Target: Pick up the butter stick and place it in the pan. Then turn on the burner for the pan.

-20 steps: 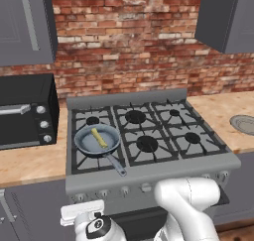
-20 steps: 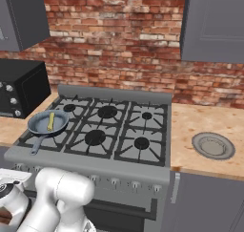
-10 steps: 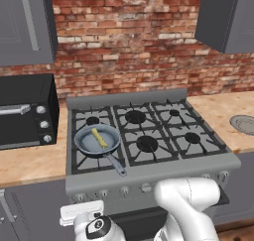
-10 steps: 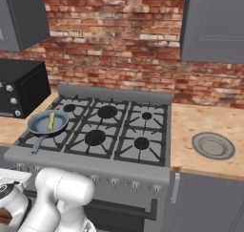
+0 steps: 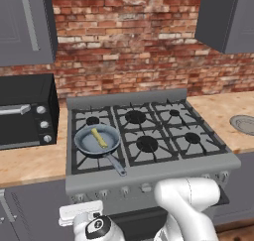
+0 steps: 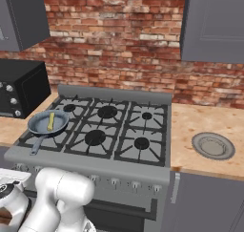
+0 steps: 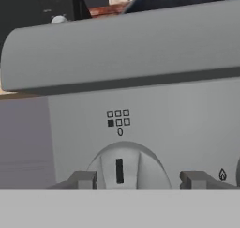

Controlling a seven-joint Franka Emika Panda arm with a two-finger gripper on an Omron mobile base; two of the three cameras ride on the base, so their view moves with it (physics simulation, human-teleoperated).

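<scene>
The pan (image 5: 85, 147) sits on the stove's front-left burner, its handle pointing toward the front edge, and the butter stick (image 5: 99, 137) lies inside it. From the right base view, the pan (image 6: 39, 128) and butter stick (image 6: 50, 121) are at the left. My gripper (image 7: 138, 179) is low in front of the stove's control panel. Its fingertips (image 7: 83, 179) stand open on either side of a round grey knob (image 7: 121, 166) with a vertical dark mark. A burner diagram above the knob marks the front-left square. Nothing is held.
A black toaster oven (image 5: 25, 111) stands on the wooden counter left of the stove. A flat grey plate (image 6: 213, 145) lies on the counter to the right. More knobs (image 5: 124, 190) line the stove front. My arm's white elbow (image 5: 188, 195) bulks in front of the stove.
</scene>
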